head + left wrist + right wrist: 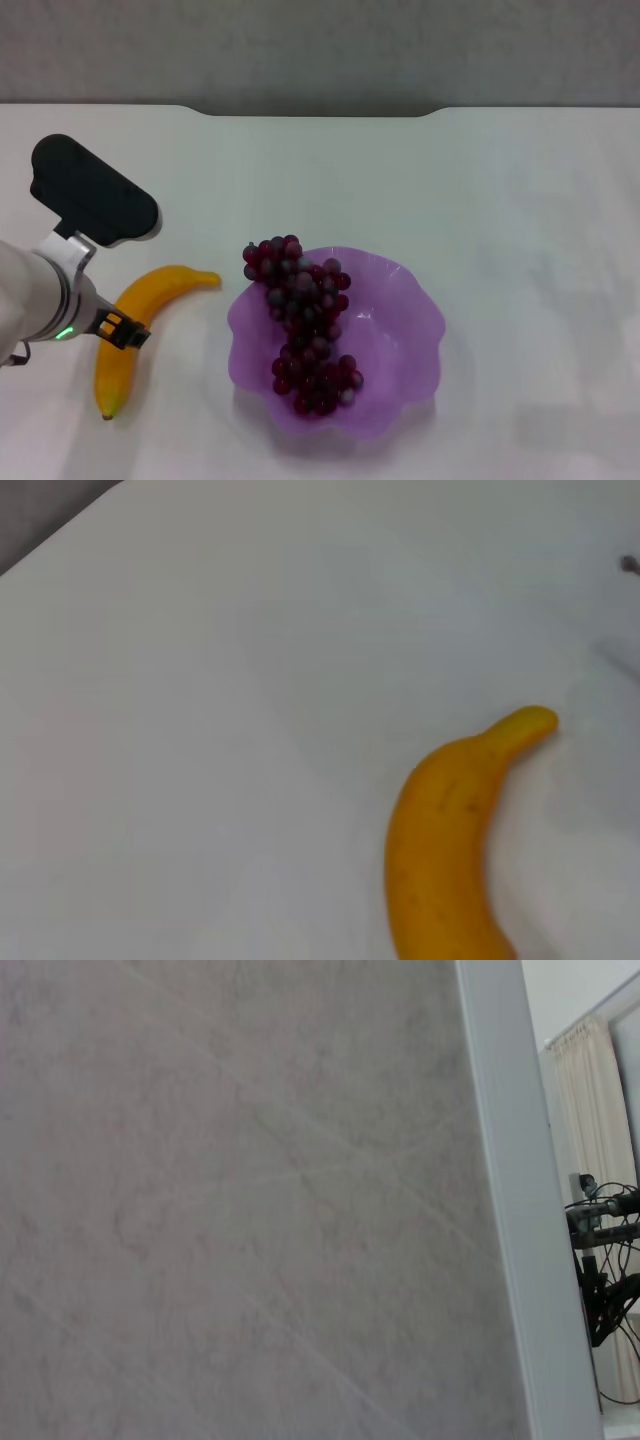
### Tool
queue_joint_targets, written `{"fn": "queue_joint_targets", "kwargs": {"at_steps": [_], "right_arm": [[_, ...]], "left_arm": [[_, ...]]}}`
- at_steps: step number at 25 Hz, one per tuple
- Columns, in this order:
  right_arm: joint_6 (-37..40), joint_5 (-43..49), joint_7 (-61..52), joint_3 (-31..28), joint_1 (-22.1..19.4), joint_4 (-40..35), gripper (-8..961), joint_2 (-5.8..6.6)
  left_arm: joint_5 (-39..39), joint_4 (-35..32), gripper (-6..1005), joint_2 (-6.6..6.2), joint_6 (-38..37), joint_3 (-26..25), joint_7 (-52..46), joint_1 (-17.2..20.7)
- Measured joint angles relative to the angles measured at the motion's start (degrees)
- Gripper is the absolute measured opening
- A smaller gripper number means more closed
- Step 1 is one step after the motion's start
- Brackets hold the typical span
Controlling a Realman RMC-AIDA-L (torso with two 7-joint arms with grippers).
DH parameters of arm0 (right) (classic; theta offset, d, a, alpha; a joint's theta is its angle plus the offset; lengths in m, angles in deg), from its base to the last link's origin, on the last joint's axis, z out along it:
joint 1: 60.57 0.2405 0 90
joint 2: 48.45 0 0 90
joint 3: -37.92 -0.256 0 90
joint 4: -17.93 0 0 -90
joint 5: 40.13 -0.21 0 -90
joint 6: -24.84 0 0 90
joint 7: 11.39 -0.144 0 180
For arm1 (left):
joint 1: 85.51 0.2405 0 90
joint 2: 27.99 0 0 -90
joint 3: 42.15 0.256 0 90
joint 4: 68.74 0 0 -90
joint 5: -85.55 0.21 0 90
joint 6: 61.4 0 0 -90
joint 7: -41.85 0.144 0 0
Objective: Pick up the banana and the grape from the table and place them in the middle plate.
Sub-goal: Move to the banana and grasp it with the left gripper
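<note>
**Left arm over the banana; grapes already in the purple plate**

Seen from the robot's head, a white table (pixel 480 190) fills the view. Near the middle sits the middle plate (pixel 400 340), translucent purple with a wavy rim. The grape (pixel 305 325), a long dark red-purple bunch, lies inside the plate, its upper end draped over the rim on the plate's far left side.

To the robot's left of the plate, just beside its rim but apart from it, the banana (pixel 130 335) lies flat on the table, curved, with its stem pointing toward the plate and its dark tip toward the robot. The left arm reaches in from the left edge and its wrist crosses the middle of the banana. The left gripper (pixel 125 330) is visible over the banana, but I cannot tell whether its claw is spread or closed. The left wrist camera shows the banana (pixel 445 850) alone on bare tabletop, with no fingers in view.

The right arm is out of the scene; its camera faces a grey wall.

The step in hand appears to be grasping the banana. It would go best by gripping across the thick middle, where the smooth fruit balances, then lifting high enough to clear the rim and setting it down beside the grapes.
</note>
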Motion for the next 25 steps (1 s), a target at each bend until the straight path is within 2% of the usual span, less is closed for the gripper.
{"fn": "queue_joint_targets", "kwargs": {"at_steps": [6, 7, 13, 21, 25], "right_arm": [[-0.05, 0.09, -0.34, 0.56, 0.01, -0.01, 880, 0.0], [-0.05, 0.08, -0.49, 0.7, 0.01, -0.01, 879, 0.0], [-0.09, 0.08, -0.86, 0.79, 0.04, -0.02, 879, -0.02], [-0.52, 0.08, -0.96, 0.79, 0.07, 0.09, 880, -0.11], [-0.61, 0.08, -0.96, 0.79, 0.07, 0.16, 880, -0.17]], "left_arm": [[-0.38, -3.24, 779, 1.14, 0.31, 0.92, 0.01, -1.26], [0.14, -3.84, 779, 1.68, 1.26, 0.88, 0.0, -1.36], [-0.06, -5.51, 778, 2.01, 1.58, 1.13, 0.0, -2.05], [0.39, -9.35, 776, 3.55, 2.28, 1.35, 0.0, -2.93], [0.65, -9.73, 774, 3.65, 2.49, 1.22, 0.0, -2.95]]}}
